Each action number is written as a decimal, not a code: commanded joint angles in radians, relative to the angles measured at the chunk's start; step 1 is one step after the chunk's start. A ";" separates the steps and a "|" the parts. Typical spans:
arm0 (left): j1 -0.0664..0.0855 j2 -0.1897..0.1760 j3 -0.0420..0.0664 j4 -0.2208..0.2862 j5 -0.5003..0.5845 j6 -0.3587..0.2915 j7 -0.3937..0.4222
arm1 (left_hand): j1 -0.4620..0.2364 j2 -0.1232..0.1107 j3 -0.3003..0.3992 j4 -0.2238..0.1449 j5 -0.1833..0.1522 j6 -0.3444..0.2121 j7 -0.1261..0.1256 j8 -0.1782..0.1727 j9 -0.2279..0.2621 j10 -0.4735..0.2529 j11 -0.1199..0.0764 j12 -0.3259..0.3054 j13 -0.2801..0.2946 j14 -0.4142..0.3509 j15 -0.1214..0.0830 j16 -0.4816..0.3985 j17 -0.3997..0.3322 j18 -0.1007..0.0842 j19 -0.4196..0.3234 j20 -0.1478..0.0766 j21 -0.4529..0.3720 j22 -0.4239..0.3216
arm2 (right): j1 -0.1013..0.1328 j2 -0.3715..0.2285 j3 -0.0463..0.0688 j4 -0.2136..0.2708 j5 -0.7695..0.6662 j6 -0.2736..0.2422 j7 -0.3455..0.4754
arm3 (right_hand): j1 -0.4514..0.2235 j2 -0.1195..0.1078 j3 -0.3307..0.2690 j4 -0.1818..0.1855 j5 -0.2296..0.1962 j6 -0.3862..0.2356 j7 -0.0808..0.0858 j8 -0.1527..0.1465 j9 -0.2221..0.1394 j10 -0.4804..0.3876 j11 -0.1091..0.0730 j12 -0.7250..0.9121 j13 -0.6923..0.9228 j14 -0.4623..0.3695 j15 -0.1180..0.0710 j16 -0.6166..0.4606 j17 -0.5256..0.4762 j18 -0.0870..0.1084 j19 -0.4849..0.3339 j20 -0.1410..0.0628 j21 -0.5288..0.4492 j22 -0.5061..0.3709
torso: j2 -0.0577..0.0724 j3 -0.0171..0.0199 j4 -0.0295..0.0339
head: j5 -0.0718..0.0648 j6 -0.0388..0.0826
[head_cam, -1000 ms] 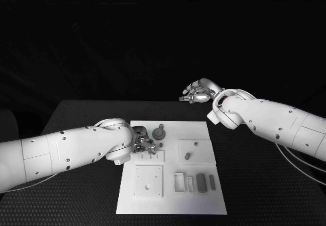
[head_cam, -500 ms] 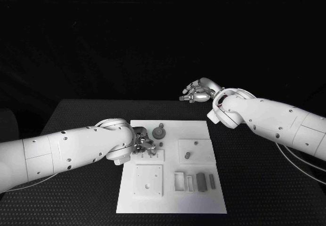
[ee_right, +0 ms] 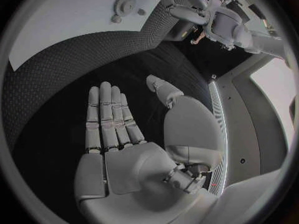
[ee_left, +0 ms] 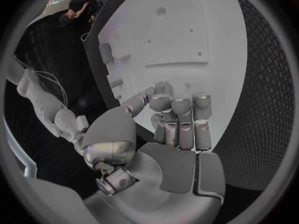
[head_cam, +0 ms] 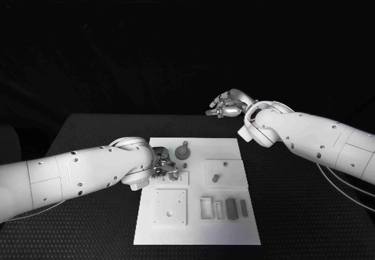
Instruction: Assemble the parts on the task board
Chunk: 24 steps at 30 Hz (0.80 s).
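The white task board lies in the middle of the black table. A grey gear stands near its far edge, also seen as a gear from the right wrist. My left hand is down on the board's left side, just in front of the gear. Its fingers curl onto the white surface; whether they pinch a part is hidden. My right hand hangs raised beyond the board's far right corner, and its palm is flat with nothing in it.
A raised square plate carries a short grey peg. A plate with holes and slim grey blocks lie toward the near edge. Black table flanks the board on both sides.
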 commanded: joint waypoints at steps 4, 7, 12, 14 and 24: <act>0.000 -0.003 0.001 -0.002 -0.012 0.015 0.000 | 0.008 0.020 0.001 -0.007 0.004 0.173 -0.089 0.004 0.130 -0.010 -0.016 0.006 -0.002 0.038 -0.045 0.006 -0.002 0.002 -0.007 -0.123 0.004 0.018 | 0.000 0.001 0.000 0.000 -0.002 0.012 0.011 | 0.008 0.001 -0.006 -0.003 0.006 -0.007 0.020 0.003 -0.001 0.000 0.005 -0.002 -0.002 -0.002 0.005 -0.005 -0.002 0.002 0.002 0.007 -0.004 -0.001 | -0.001 -0.0002 0.0010 | 0.001 -0.002; 0.000 -0.004 0.001 -0.003 -0.013 0.015 -0.001 | 0.007 0.021 0.001 -0.007 0.004 0.173 -0.089 0.004 0.130 -0.010 -0.016 0.006 -0.002 0.038 -0.044 0.006 -0.002 0.002 -0.007 -0.123 0.005 0.018 | 0.000 0.000 0.000 0.001 -0.002 0.012 0.011 | 0.008 0.001 -0.006 -0.003 0.006 -0.007 0.020 0.003 -0.001 0.000 0.005 -0.002 -0.003 -0.002 0.005 -0.005 -0.002 0.002 0.002 0.007 -0.004 -0.001 | -0.001 -0.0002 0.0010 | 0.000 -0.001; -0.001 -0.005 0.001 -0.004 -0.022 0.012 0.000 | 0.004 0.024 0.001 -0.007 0.003 0.172 -0.088 0.003 0.131 -0.010 -0.016 0.006 -0.002 0.037 -0.044 0.006 -0.003 0.002 -0.008 -0.123 0.005 0.018 | 0.000 0.000 0.000 0.002 -0.002 0.013 0.011 | 0.008 0.001 -0.006 -0.003 0.006 -0.008 0.020 0.003 -0.001 0.000 0.005 -0.002 -0.004 -0.003 0.005 -0.005 -0.002 0.002 0.001 0.007 -0.005 -0.001 | 0.000 -0.0007 0.0008 | 0.000 -0.001; -0.001 -0.005 0.001 -0.004 -0.022 0.015 -0.001 | 0.004 0.025 0.001 -0.006 0.001 0.172 -0.088 0.003 0.131 -0.011 -0.016 0.006 -0.003 0.037 -0.044 0.007 -0.004 0.002 -0.008 -0.123 0.005 0.018 | 0.000 0.000 0.000 0.002 -0.002 0.013 0.011 | 0.008 0.001 -0.006 -0.002 0.006 -0.008 0.020 0.003 -0.001 0.000 0.005 -0.002 -0.004 -0.003 0.005 -0.005 -0.002 0.002 0.001 0.008 -0.005 -0.001 | 0.000 -0.0006 0.0008 | 0.000 -0.001; -0.002 -0.005 0.001 -0.005 -0.021 0.036 0.000 | 0.003 0.026 0.001 -0.007 0.000 0.172 -0.088 0.003 0.132 -0.011 -0.016 0.006 -0.003 0.036 -0.044 0.007 -0.005 0.002 -0.008 -0.123 0.005 0.018 | 0.000 0.000 0.000 0.006 -0.002 0.016 0.011 | 0.008 0.001 -0.007 -0.002 0.006 -0.008 0.020 0.004 -0.002 -0.001 0.006 -0.001 -0.006 -0.004 0.006 -0.005 -0.003 0.002 0.000 0.008 -0.006 -0.001 | -0.001 0.0001 0.0005 | 0.002 -0.003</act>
